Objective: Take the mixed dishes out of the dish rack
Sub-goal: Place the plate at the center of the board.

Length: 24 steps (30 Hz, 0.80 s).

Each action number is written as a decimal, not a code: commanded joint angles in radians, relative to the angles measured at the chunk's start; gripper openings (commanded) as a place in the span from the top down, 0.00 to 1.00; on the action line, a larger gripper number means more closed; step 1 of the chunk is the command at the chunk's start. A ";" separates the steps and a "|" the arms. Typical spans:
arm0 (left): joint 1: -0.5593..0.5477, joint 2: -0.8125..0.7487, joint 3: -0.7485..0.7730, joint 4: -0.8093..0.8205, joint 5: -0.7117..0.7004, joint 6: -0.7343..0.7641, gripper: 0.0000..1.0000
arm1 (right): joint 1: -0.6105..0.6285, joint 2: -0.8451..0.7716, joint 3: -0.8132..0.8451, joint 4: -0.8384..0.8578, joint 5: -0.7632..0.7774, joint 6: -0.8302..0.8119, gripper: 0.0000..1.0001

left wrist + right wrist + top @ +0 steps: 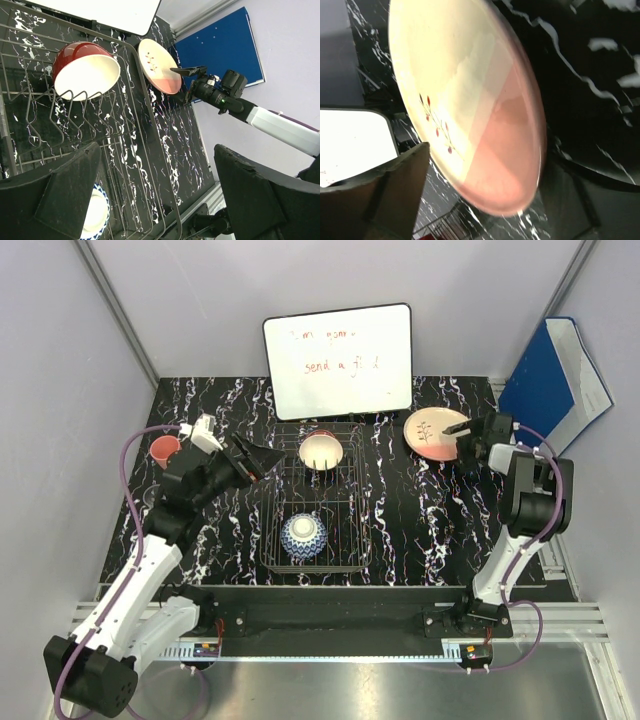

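Observation:
The black wire dish rack (350,502) sits mid-table. In it, a cream bowl with a red outside (322,450) rests at the back and a blue-and-white bowl (303,536) at the front. My left gripper (262,460) is open and empty at the rack's back left edge; its wrist view shows the rack (135,130), both bowls (87,75) (95,212) and my left gripper (160,200). The pinkish-cream plate (430,432) lies right of the rack. My right gripper (462,430) is open, jaws either side of the plate's rim (470,110). The salmon cup (164,450) stands far left. I cannot make out the clear glass.
A white whiteboard (338,362) leans at the back behind the rack. A blue folder (550,380) leans against the right wall behind my right arm. The table top is black marble pattern (410,530).

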State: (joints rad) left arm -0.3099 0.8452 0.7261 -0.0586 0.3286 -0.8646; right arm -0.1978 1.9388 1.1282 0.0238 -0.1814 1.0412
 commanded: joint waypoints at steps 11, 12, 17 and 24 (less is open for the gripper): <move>-0.005 0.049 0.061 -0.029 0.056 0.038 0.01 | 0.012 -0.308 -0.163 -0.286 -0.052 -0.030 0.00; -0.005 0.049 0.065 -0.032 0.053 0.045 0.01 | 0.018 -0.337 -0.194 -0.285 -0.059 -0.027 0.00; -0.009 0.084 0.154 -0.121 0.006 0.157 0.01 | 0.193 -0.651 -0.239 -0.272 0.032 -0.098 0.01; -0.028 0.287 0.315 -0.260 -0.076 0.274 0.01 | 0.515 -0.853 -0.194 -0.263 0.088 -0.271 0.03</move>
State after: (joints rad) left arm -0.3275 1.0443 0.9642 -0.2634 0.2932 -0.6769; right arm 0.2474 1.1160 0.9100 -0.2440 -0.1371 0.9016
